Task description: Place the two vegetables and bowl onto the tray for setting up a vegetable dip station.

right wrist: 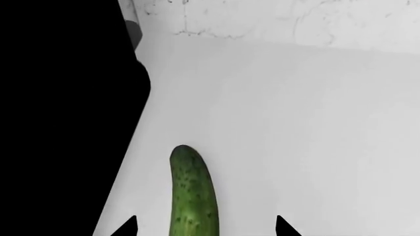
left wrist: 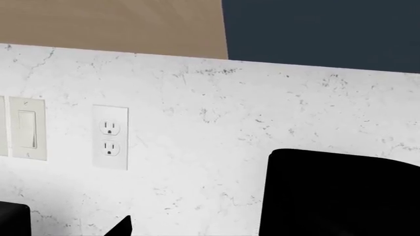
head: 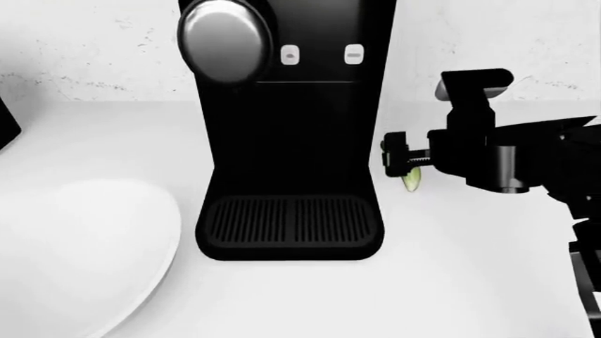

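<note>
The green cucumber [right wrist: 192,194] lies on the white counter between the spread fingertips [right wrist: 128,227] of my right gripper [right wrist: 204,228], which is open and not touching it. In the head view the right gripper [head: 396,160] sits just right of the coffee machine, with the cucumber's pale tip [head: 412,182] showing below it. The wide white tray [head: 80,253] rests at the counter's front left. My left gripper [left wrist: 203,232] faces the wall, open and empty, with one fingertip [left wrist: 123,227] showing. The carrot is out of view.
A tall black coffee machine [head: 286,127] stands mid-counter, close to the left of the right gripper. A marble backsplash [left wrist: 217,128] carries an outlet [left wrist: 109,136] and a switch [left wrist: 26,129]. A black block [left wrist: 341,191] fills part of the left wrist view.
</note>
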Available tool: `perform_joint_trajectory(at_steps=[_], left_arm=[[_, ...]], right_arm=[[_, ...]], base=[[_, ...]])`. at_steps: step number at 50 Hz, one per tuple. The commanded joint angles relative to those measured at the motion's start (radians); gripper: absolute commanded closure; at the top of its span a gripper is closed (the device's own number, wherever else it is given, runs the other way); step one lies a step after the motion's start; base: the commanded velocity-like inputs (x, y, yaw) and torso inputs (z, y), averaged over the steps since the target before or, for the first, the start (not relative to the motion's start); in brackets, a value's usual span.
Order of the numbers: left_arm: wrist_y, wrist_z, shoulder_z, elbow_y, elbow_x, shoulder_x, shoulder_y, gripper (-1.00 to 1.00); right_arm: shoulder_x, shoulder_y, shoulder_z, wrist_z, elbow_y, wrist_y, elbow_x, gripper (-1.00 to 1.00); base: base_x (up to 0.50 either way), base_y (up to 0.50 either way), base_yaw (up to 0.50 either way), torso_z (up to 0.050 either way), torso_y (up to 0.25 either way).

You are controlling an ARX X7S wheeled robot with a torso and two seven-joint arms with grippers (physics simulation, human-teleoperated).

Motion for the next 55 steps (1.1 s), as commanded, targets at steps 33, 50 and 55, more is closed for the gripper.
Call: perform_joint_trajectory(at_steps=[33,50,55], left_arm=[[-0.003,0.001,-0.004,0.000,0.001,0.004,-0.001,-1.00],[-0.003,0.001,-0.007,0.001,0.001,0.003,-0.001,-1.00],[-0.003,0.000,-0.008,0.003,-0.001,0.003,-0.001,-1.00]], right_arm=[[-0.087,-0.061,-0.150,-0.073,0.024,0.006,0.068,-1.00],[-0.083,-0.067,-0.160,-0.059,0.021,0.006,0.065,1.00],[-0.083,-0.066,-0.162,-0.060,0.023,0.002,0.064,1.00]], base=[[0.00,0.00,0.00,-0.001,0.000],[0.00,0.00,0.00,-0.002,0.000],[0.00,0.00,0.00,0.000,0.000]])
